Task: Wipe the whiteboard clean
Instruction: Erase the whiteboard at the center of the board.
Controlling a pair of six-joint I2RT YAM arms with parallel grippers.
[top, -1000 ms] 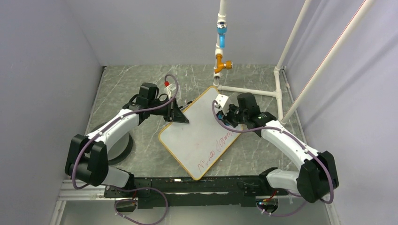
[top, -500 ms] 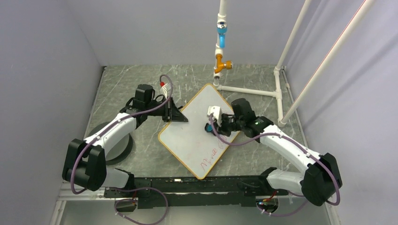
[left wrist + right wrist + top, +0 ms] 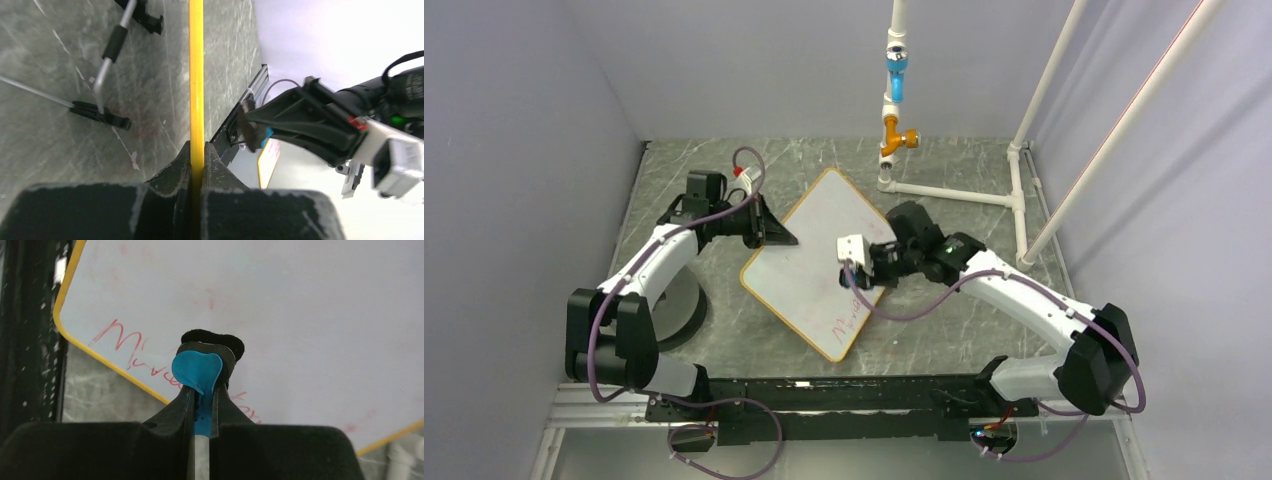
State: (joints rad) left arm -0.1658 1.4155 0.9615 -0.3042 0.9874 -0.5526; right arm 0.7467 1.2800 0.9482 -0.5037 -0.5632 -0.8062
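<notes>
The whiteboard (image 3: 799, 275) is held up above the middle of the counter (image 3: 667, 179), turned cornerwise: one rounded corner points at the far edge near the white pipe frame (image 3: 949, 192), the opposite one at the near edge. Most of its face looks wiped, with only faint pink smears, but red handwriting (image 3: 849, 318) remains along the edge that runs down to the near corner; the right wrist view shows those strokes (image 3: 125, 347) just inside the yellow rim. I judge the wiping to be well under way but not finished. The eraser (image 3: 200, 367), blue-backed with black felt, sits pressed against the white surface just above the remaining letters. The next move seems to call for drawing the felt down and along that edge toward the near corner, kept flat and pressed, without sliding off the rim. The right hand (image 3: 200, 392) is clamped on the eraser, its fingers tight on the blue back. The left hand (image 3: 196, 150) is closed on the board's yellow frame (image 3: 196, 75) at the left far edge, apparently to steady it against the strokes. The right arm rises from the counter's near right corner, elbow out, forearm crossing the board's right edge so the hand (image 3: 864, 268) points left over its middle. The left arm reaches from the near left toward the far side, then bends right to bring its hand (image 3: 774, 232) to the rim.
</notes>
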